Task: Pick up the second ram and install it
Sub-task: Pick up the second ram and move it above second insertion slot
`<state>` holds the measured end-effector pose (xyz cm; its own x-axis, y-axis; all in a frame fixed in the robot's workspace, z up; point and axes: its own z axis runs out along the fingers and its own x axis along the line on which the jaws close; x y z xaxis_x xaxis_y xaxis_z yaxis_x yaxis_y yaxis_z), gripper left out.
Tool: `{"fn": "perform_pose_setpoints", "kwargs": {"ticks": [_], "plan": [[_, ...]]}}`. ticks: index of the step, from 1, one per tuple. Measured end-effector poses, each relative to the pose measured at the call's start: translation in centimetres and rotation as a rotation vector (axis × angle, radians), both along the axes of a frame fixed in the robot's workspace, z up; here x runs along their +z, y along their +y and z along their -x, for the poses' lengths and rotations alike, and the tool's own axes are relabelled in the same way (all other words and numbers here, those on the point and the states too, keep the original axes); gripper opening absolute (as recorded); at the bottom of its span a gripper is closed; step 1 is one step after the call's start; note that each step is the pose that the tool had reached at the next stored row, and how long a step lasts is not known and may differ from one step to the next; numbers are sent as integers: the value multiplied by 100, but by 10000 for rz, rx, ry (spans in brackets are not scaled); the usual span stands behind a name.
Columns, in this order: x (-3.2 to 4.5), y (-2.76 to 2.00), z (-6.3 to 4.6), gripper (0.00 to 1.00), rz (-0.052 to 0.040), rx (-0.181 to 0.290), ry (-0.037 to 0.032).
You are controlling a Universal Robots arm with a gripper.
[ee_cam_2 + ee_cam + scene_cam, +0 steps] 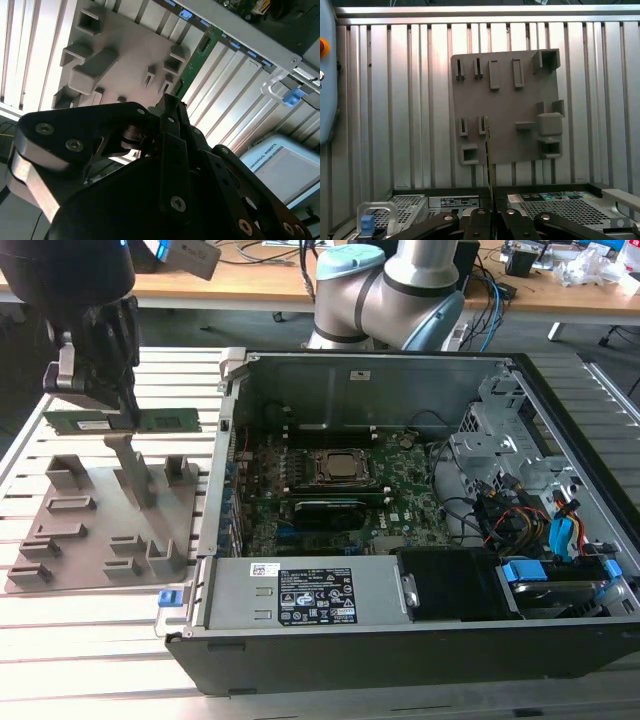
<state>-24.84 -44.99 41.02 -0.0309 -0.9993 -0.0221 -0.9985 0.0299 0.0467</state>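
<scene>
My claw [120, 412] clenches the ram [165, 421] near mid-length above the tray [100, 530]; its long axis lies level, pointing toward the case [300, 600].

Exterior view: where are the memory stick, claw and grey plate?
second ram [165, 421]: exterior view, bare green stretch beside the gripper.
gripper [122, 412]: exterior view, fingertips closed on the ram.
grey holder plate [95, 540]: exterior view, flat bare base.

The second ram [165, 420] is a slim green circuit-board stick with a pale label, held level on 1 long edge. The gripper [122, 418] clamps it near mid-length, at the edge of the grey slotted plate [100, 530].
</scene>
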Motion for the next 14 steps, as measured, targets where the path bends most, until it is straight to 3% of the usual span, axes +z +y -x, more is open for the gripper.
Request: {"fn": "perform_pose_setpoints", "kwargs": {"ticks": [5,14], "plan": [[1,0,-154,14,1,1,1],[1,0,-555,14,1,1,1]]}}
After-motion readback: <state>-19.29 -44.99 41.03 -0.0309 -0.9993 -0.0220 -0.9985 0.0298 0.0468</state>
